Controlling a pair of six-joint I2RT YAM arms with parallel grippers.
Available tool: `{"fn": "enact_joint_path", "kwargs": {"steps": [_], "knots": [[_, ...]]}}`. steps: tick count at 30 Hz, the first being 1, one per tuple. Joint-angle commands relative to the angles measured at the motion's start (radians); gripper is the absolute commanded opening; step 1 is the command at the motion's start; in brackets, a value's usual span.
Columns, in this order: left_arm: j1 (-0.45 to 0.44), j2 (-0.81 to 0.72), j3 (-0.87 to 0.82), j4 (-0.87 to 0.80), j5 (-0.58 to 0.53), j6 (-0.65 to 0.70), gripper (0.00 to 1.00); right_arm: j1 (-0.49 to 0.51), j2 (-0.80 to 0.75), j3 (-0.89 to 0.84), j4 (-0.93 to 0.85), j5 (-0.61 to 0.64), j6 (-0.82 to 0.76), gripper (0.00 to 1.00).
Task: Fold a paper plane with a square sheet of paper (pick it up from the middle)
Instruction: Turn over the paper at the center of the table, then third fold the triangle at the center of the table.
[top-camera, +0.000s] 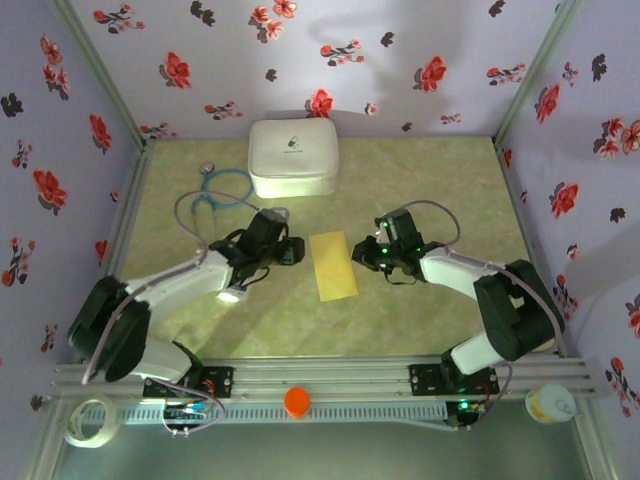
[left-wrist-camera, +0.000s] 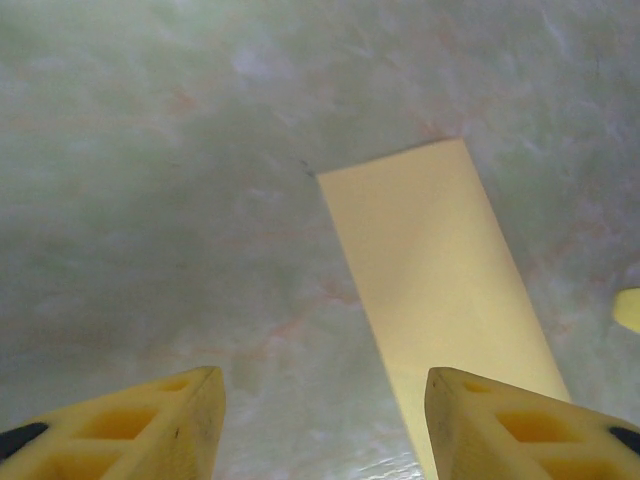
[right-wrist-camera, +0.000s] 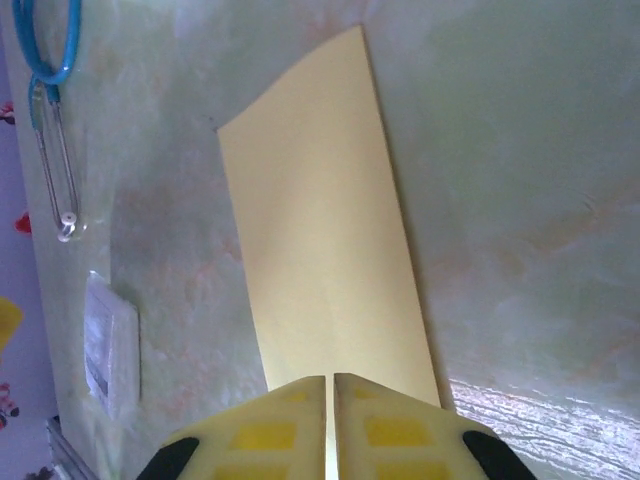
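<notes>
1. Arms reach inward from the near edge of the table (top-camera: 430, 190), elbows bent outward. Their wrists meet at the middle, one on each side of the yellow sheet of paper (top-camera: 333, 265).
2. Left gripper (top-camera: 294, 250) sits just beside the sheet's left edge with its jaws standing apart. In the left wrist view one yellow finger (left-wrist-camera: 510, 425) overlaps the sheet's near end and the other is over bare table.
3. Right gripper (top-camera: 363, 255) is at the sheet's right edge with its jaws nearly closed. In the right wrist view the fingertips (right-wrist-camera: 385, 435) stand a narrow gap apart over the sheet's near edge. Whether paper is nipped between them cannot be told.
4. Sheet lies flat on the table at the centre and shows as a narrow rectangle, longer than it is wide.
5. White rounded case (top-camera: 292, 157) stands closed at the far side of the table, well apart from the sheet. What it holds cannot be seen.
6. Blue stethoscope (top-camera: 215, 190) lies just left of the case.
7. Small white packet (right-wrist-camera: 110, 355) lies flat on the table, apart from the sheet.
</notes>
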Motion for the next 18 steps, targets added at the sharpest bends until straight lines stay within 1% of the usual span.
{"fn": "enact_joint_path", "kwargs": {"steps": [1,5,8,11,16,18], "knots": [[0.005,0.075,0.070,-0.058,0.130,-0.039,0.54,-0.006,0.053,-0.006,0.066,-0.089,0.040,0.08],[0.006,0.111,0.075,-0.035,0.185,-0.063,0.54,-0.004,0.117,0.014,0.086,-0.112,0.060,0.07],[0.006,0.135,0.087,-0.049,0.218,-0.061,0.54,-0.004,0.154,0.023,0.119,-0.133,0.076,0.07],[0.007,0.149,0.087,-0.039,0.236,-0.072,0.52,-0.003,0.191,0.032,0.130,-0.149,0.079,0.08],[0.009,0.177,0.099,-0.026,0.269,-0.080,0.49,-0.004,0.232,0.038,0.037,-0.086,0.066,0.09],[0.011,0.191,0.104,-0.019,0.285,-0.088,0.47,-0.004,0.238,0.010,0.043,-0.064,0.088,0.09]]}}
